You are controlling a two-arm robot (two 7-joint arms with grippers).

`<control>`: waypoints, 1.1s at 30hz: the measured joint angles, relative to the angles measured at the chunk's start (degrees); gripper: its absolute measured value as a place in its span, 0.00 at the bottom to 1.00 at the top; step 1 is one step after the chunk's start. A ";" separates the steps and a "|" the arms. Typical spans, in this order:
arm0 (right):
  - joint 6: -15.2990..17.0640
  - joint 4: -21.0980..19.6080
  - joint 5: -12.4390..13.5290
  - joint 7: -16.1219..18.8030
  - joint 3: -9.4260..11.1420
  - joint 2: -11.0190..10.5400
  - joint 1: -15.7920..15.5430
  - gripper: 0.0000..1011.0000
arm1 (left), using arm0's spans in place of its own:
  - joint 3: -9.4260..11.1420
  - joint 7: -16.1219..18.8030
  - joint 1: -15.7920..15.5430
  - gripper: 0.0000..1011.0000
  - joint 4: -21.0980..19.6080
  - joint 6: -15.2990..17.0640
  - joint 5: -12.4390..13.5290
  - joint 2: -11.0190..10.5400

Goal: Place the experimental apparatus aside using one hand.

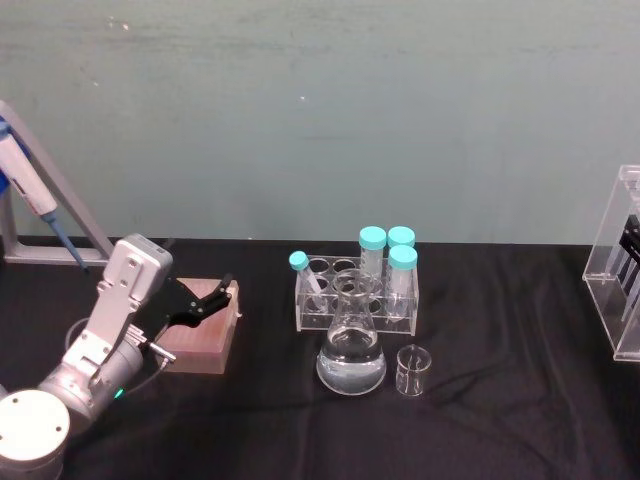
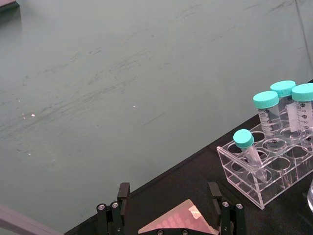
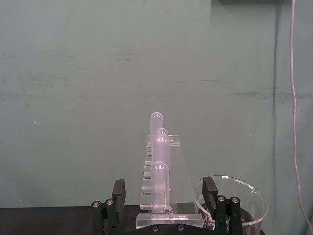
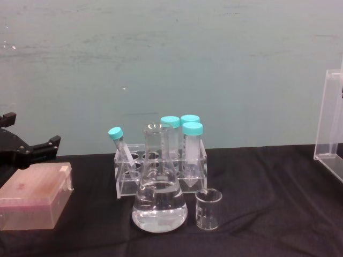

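A conical flask [image 1: 351, 352] [image 4: 159, 201] holding clear liquid stands mid-table, with a small glass beaker [image 1: 413, 370] [image 4: 208, 210] just to its right. At the right edge stands a tall acrylic rack [image 1: 620, 262] [image 4: 329, 126]. My left gripper [image 1: 215, 297] [image 2: 168, 188] [image 4: 32, 133] is open, hovering over the pink box [image 1: 205, 335] [image 2: 178, 221] [image 4: 33, 201], well left of the flask. In the right wrist view my right gripper [image 3: 164, 188] is open, facing a clear rack of upright plastic pipettes [image 3: 159, 161], nothing between its fingers.
A low acrylic rack of teal-capped tubes [image 1: 355, 295] [image 2: 269, 156] [image 4: 161, 163] sits right behind the flask. A pipette on a stand [image 1: 30, 190] is at the far left. A wide glass beaker rim [image 3: 234, 203] sits by the right gripper's finger. The black tabletop's front right is free.
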State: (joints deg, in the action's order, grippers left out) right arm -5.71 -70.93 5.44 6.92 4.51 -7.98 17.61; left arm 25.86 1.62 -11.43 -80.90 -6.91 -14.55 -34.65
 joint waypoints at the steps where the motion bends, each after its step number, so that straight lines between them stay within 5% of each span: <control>1: 0.00 0.00 0.00 0.00 0.00 0.00 0.00 0.99 | 0.00 0.00 0.00 0.99 0.00 0.00 0.00 0.00; 33: -0.23 -2.27 0.18 0.86 -0.45 -0.84 -1.59 0.99 | 0.00 0.00 0.00 0.99 0.00 0.00 0.00 0.00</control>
State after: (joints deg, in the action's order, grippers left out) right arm -5.94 -73.19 5.63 7.78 4.06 -8.82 16.02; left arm 25.86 1.62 -11.43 -80.90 -6.91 -14.55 -34.65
